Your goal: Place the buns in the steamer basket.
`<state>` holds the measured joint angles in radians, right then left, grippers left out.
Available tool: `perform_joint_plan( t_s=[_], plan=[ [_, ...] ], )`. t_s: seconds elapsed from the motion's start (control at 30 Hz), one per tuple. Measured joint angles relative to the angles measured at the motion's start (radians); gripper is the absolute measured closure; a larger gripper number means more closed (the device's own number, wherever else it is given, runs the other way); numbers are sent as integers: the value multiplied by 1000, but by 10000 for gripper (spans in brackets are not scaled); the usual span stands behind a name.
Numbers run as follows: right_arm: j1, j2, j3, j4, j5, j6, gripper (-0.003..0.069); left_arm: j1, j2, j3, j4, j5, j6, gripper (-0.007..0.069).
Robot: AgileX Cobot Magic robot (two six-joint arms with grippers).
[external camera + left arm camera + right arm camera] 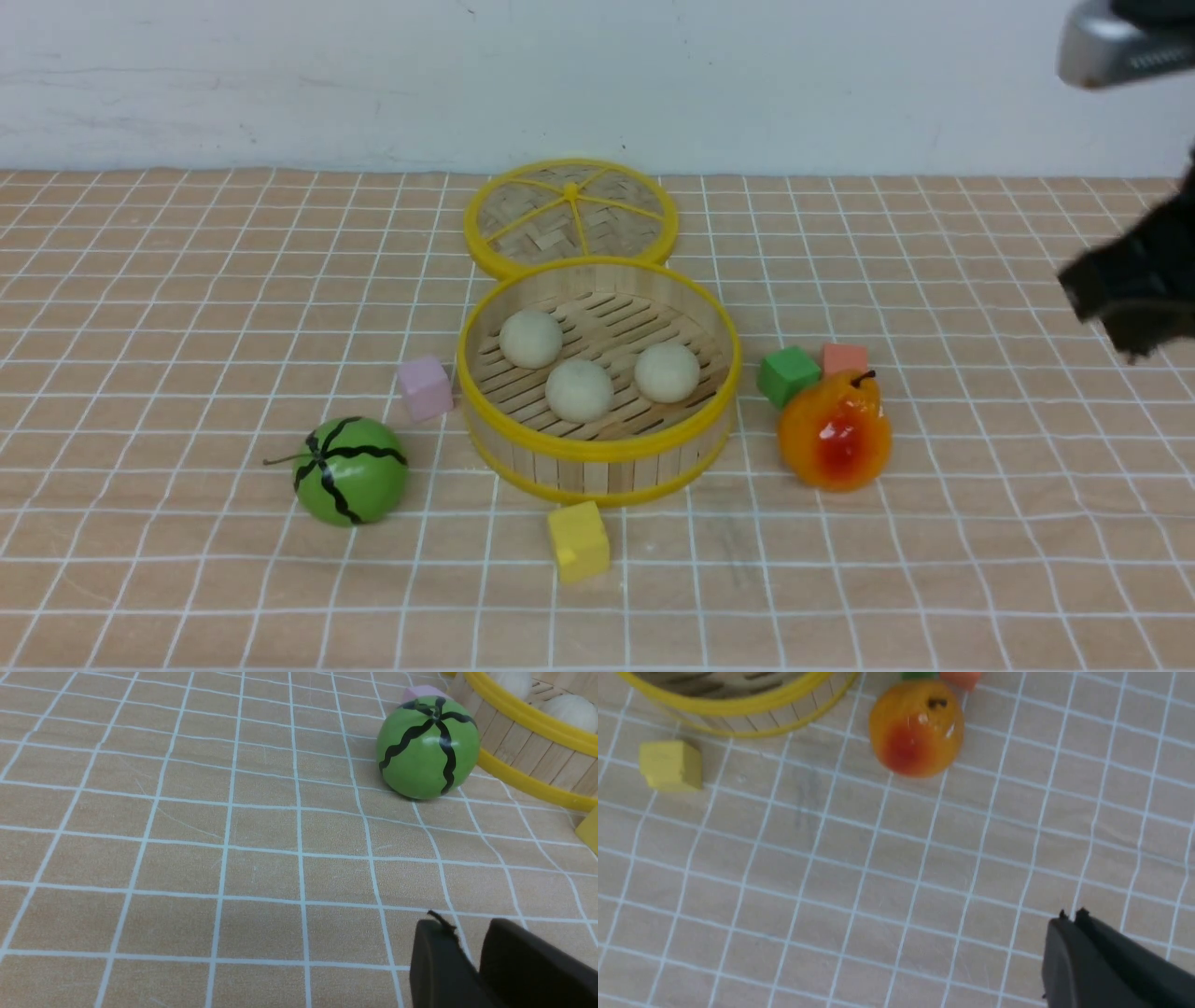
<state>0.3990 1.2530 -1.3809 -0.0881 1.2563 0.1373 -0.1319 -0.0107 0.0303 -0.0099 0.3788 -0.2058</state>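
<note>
Three buns in one steamer basket, four cubes outside

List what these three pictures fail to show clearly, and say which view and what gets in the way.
- Left gripper: absent from the front view; the left wrist view's edge cuts it.
- Right gripper: blurred and cut by the edge in the front view.
- Pink cube: mostly behind the green melon in the left wrist view.
- Third bun: outside the left wrist view; only two buns peek over the basket rim.
</note>
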Motion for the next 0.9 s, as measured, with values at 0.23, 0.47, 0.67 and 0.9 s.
perform_joint_plan(
  t_s=[0.23, 0.47, 0.67, 0.9],
  plan=[
    [0, -39, 21, 30, 1, 6, 679, 0, 0, 0, 0, 0, 0, 482],
    [0, -40, 25, 10, 0, -6, 676, 0, 0, 0, 0, 0, 0, 482],
    [-30, -97, 114, -34, -78, -25, 671, 0, 0, 0, 0, 0, 0, 481],
    [-245, -487, 556, -11, -576, -25, 669, 0, 0, 0, 0, 1, 0, 476]
  ],
)
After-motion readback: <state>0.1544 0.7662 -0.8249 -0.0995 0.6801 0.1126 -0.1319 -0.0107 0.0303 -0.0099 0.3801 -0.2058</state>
